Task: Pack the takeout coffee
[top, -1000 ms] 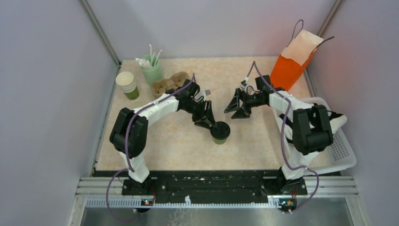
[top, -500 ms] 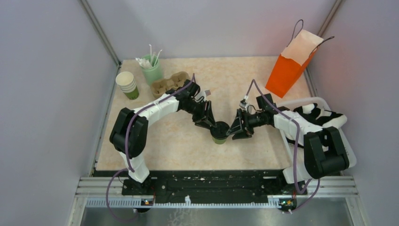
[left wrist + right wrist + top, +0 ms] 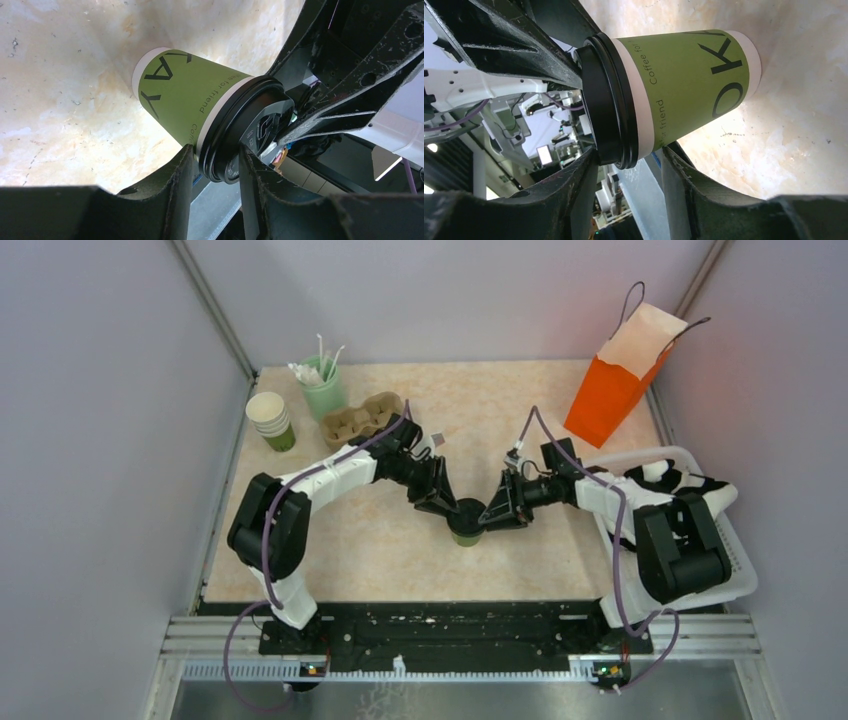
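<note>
At the takeout coffee [image 3: 466, 521]: left gripper [image 3: 215, 156] tight on its lid, right gripper [image 3: 628, 157] astride it (contact unclear).

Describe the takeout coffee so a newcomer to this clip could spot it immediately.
On the beige table, look at the middle, where the left hand and right hand meet. The takeout coffee stands between them: a small olive-green cup. Unlike the lidless cup stack and stick-filled cup at the far left, it has a black lid.
</note>
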Action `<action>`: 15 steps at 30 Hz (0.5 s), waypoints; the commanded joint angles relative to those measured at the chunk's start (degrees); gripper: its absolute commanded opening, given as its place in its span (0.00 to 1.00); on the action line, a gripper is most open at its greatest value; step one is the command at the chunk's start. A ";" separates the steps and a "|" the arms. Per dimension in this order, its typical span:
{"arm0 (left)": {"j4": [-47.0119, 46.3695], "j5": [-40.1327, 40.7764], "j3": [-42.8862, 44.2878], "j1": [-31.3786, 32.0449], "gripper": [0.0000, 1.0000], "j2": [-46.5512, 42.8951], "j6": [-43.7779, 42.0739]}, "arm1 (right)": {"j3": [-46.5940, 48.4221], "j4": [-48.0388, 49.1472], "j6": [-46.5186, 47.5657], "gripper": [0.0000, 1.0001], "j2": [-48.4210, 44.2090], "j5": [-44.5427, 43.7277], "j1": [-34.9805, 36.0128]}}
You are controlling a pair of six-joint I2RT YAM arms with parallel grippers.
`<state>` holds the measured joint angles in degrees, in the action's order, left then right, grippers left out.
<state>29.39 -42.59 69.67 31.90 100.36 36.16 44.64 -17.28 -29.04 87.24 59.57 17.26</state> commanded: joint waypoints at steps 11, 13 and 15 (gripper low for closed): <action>1.20 5.21 -4.49 0.10 0.40 -1.66 -0.36 | -5.68 8.39 1.18 0.41 5.35 -8.37 -2.23; 1.48 5.25 -4.30 0.17 0.40 -1.76 -0.76 | -2.85 4.21 1.56 0.46 3.31 -7.27 -2.07; 1.19 4.86 -3.87 0.13 0.40 -1.76 -0.80 | 0.36 -0.01 2.17 0.56 -0.82 -6.74 -2.16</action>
<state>27.51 -42.02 66.65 31.75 98.30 37.58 41.80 -10.48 -31.55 89.84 63.66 15.46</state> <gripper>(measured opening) 0.409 0.481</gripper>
